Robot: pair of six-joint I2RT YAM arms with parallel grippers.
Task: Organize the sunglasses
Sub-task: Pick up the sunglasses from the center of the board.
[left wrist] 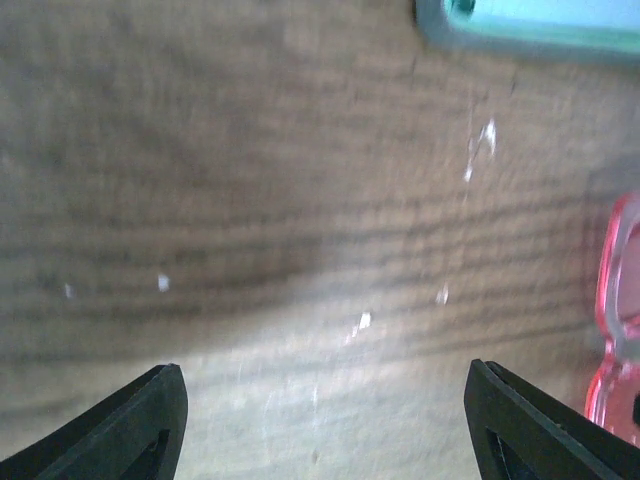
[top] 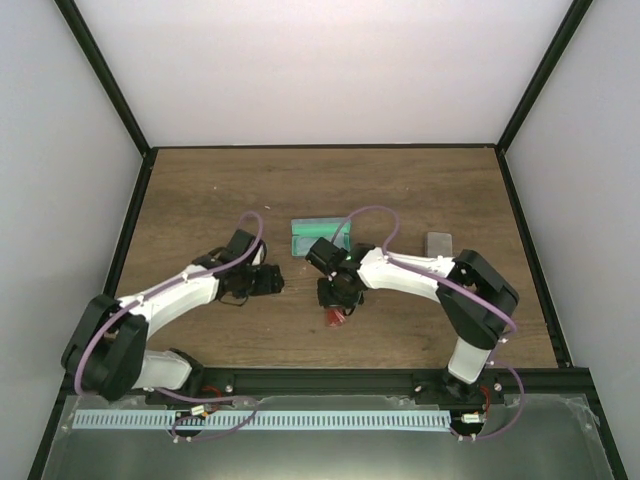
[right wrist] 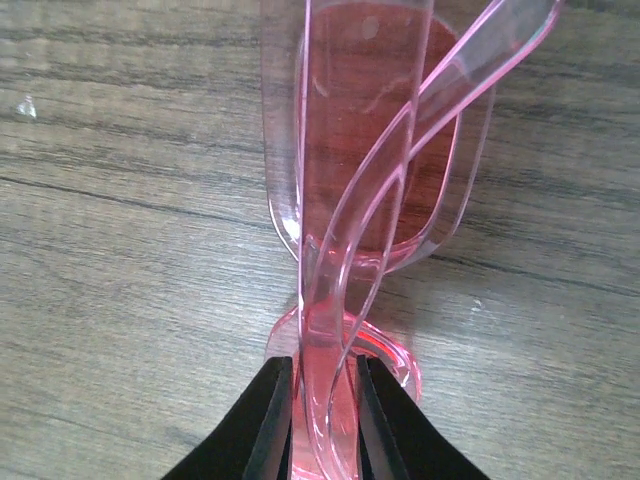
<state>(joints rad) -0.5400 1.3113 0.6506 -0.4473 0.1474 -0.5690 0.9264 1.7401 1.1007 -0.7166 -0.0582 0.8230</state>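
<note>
Just on the near side of the green-lined case (top: 318, 238), the right gripper (right wrist: 322, 380) pinches the pink sunglasses (right wrist: 370, 180). The left gripper (left wrist: 322, 372) gapes over bare wooden worktop (top: 200, 190) left of that case.

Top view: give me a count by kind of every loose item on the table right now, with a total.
pink sunglasses: 1, clamped in the right end effector
green-lined open case: 1
small grey rectangular object, kind unclear: 1
Total: 3
</note>
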